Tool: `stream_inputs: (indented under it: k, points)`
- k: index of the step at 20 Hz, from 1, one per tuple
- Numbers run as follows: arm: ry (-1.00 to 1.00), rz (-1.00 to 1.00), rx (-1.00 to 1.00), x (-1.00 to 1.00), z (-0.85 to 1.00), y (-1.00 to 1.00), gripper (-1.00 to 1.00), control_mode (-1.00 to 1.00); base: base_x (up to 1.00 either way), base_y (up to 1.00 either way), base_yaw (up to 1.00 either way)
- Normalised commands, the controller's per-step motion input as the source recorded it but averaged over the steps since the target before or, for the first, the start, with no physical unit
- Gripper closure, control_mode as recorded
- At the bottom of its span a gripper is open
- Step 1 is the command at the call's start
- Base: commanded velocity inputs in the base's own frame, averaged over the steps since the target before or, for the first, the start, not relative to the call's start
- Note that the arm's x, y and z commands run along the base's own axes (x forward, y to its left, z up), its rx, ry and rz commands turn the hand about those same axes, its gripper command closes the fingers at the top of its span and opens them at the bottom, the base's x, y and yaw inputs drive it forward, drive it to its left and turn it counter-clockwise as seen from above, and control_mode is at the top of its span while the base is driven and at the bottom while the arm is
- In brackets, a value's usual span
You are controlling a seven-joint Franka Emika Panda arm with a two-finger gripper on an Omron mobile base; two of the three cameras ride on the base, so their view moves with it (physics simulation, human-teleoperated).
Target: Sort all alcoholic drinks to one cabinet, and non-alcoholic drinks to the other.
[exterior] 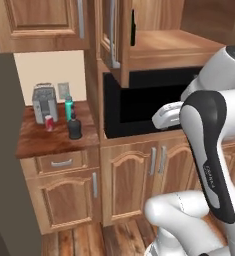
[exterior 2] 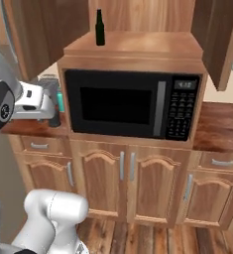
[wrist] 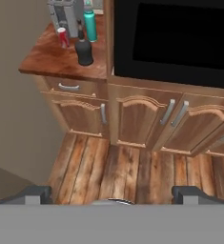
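Holding nothing, the gripper (wrist: 111, 195) hangs with its jaws spread as wide as they go, and between the two dark tips there is just bare wood floor far below. It sits out in front of the microwave (exterior 2: 133, 104), up in the air and well apart from every drink.

Ahead of the jaws and off to one side is a small wooden counter (wrist: 51, 59). Three drinks stand close together there, next to a grey coffee machine. The squat black bottle (wrist: 84, 51) is the nearest one to the jaws. Behind it stands the teal bottle (wrist: 90, 26), and the little red can (wrist: 63, 37) is just beside them, close to the coffee machine.

High above the jaws, the slim dark bottle (exterior 2: 100, 28) stands on the shelf over the microwave, inside the cabinet with its doors open.

So I think one grown-up drink is already put away. The black bottle is not sorted yet, and neither are the can and the teal bottle. Most of the job is left, and the black bottle looks easiest to reach.
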Motion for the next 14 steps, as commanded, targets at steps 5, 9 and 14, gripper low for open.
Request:
stream_inputs:
  k: [5,9,14]
  points:
    - [0.0,0.0,0.0,0.0,0.0,0.0,-1.0,1.0,-0.32,0.52,-0.24]
    - [0.0,0.0,0.0,0.0,0.0,0.0,-1.0,1.0,-0.38,0.69,-0.18]
    - [0.0,0.0,0.0,0.0,0.0,0.0,-1.0,1.0,-0.18,0.64,-0.05]
